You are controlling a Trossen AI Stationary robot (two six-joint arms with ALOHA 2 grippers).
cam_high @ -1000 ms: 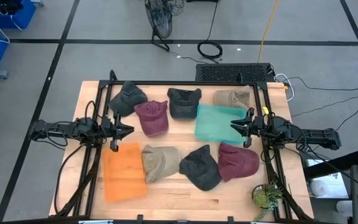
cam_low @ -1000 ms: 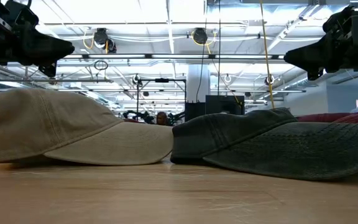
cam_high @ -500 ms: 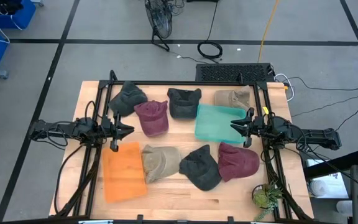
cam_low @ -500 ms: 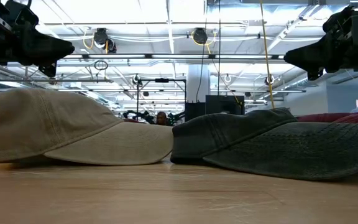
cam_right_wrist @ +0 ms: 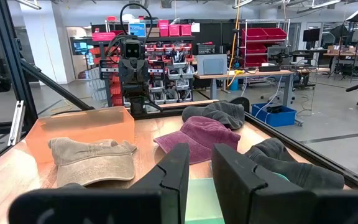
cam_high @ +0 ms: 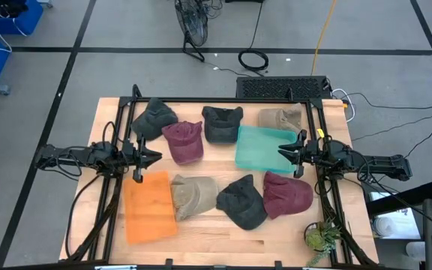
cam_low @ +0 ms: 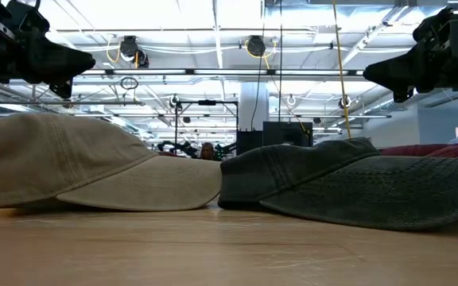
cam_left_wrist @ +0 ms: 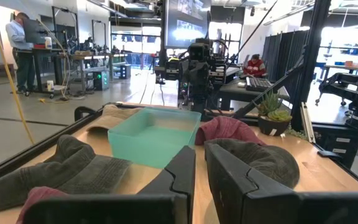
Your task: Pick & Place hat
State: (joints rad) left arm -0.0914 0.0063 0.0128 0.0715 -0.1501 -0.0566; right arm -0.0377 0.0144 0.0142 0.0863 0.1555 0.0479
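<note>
Several caps lie on the wooden table, resting on their brims and crowns. Far row: dark grey cap [cam_high: 156, 116], maroon cap [cam_high: 184, 141], black cap [cam_high: 222, 123], tan cap [cam_high: 281, 118]. Near row: tan cap [cam_high: 194, 195], dark grey cap [cam_high: 242, 201], maroon cap [cam_high: 286, 193]. My left gripper [cam_high: 156, 156] hovers at the left side, above the orange bin's far edge, its fingers [cam_left_wrist: 185, 168] a narrow gap apart. My right gripper [cam_high: 280, 152] hovers over the teal bin [cam_high: 263, 146], also with a narrow gap [cam_right_wrist: 201, 149]. Neither gripper holds anything.
An orange bin [cam_high: 148, 205] sits near the left, next to the near tan cap. A black frame [cam_high: 126, 112] borders the table. A small potted plant [cam_high: 321, 237] stands at the near right corner. Bare wood [cam_high: 223, 240] lies along the near edge.
</note>
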